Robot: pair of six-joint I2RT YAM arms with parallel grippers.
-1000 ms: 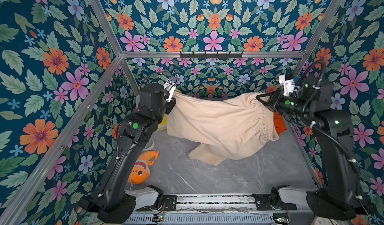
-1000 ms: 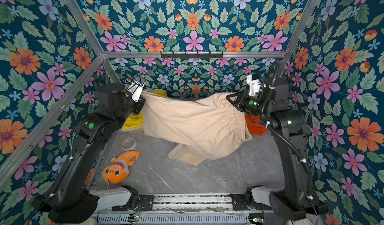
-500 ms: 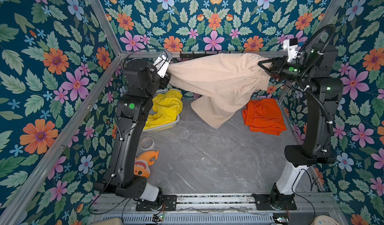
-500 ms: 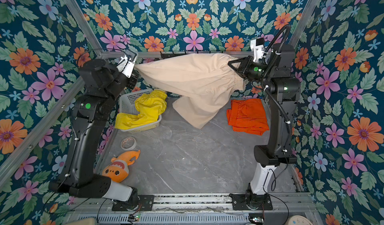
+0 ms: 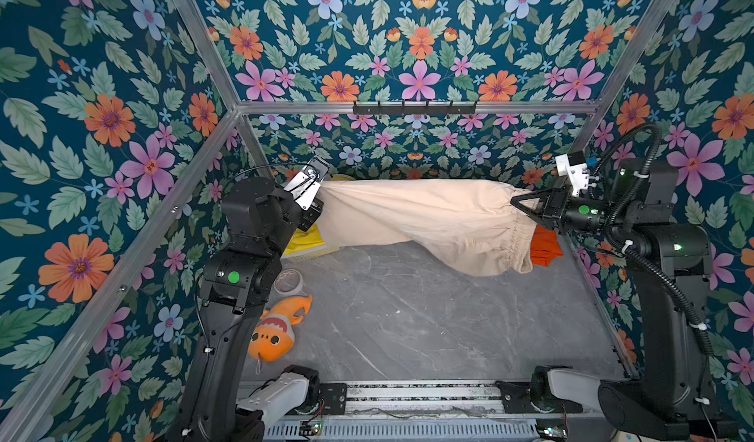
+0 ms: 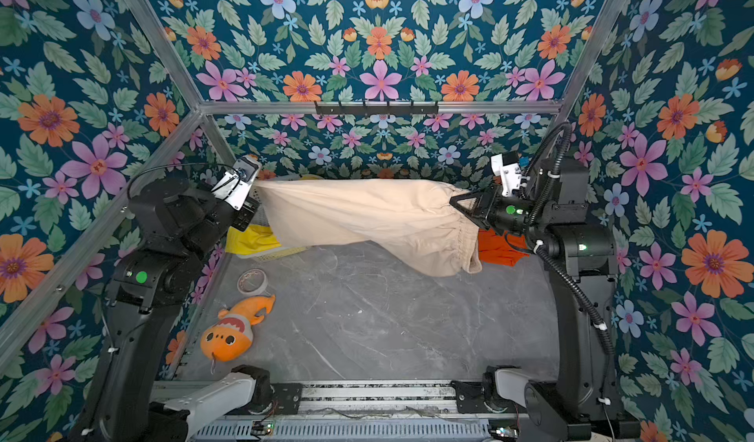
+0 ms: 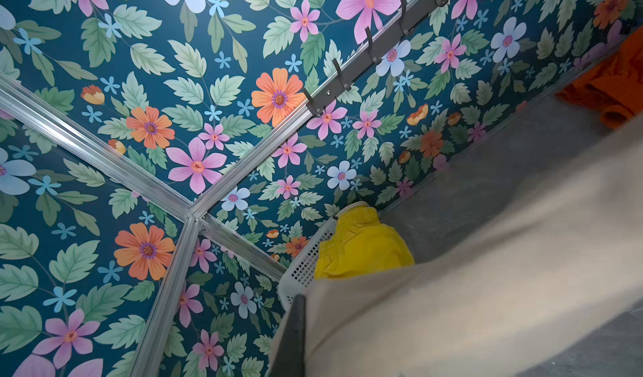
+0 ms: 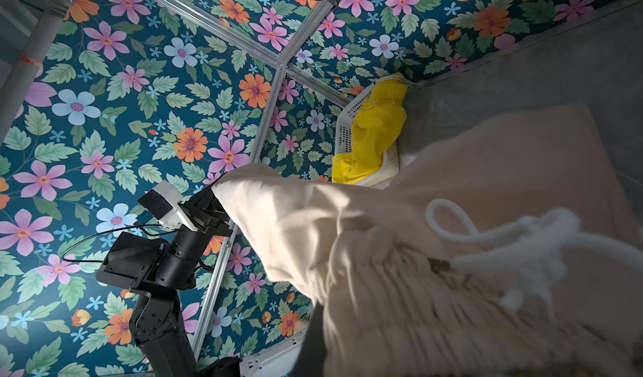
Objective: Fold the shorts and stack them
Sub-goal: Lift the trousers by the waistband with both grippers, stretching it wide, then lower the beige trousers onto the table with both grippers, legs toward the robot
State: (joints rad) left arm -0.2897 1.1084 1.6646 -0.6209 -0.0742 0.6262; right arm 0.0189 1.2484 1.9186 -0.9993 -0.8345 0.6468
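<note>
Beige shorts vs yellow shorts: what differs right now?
Beige shorts hang stretched between left gripper and right gripper; yellow shorts lie crumpled in the white basket, ungripped. Beige shorts show a white drawstring; none visible on yellow shorts. Both have gathered elastic waistbands.

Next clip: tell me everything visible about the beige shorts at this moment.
The beige shorts are soft matte cloth with a gathered elastic waistband and a white drawstring. They hang stretched sideways in the air: the left tool is shut on the opposite end, the right tool on the waistband corner. The lower part sags toward the grey table; whether it touches cannot be told.
</note>
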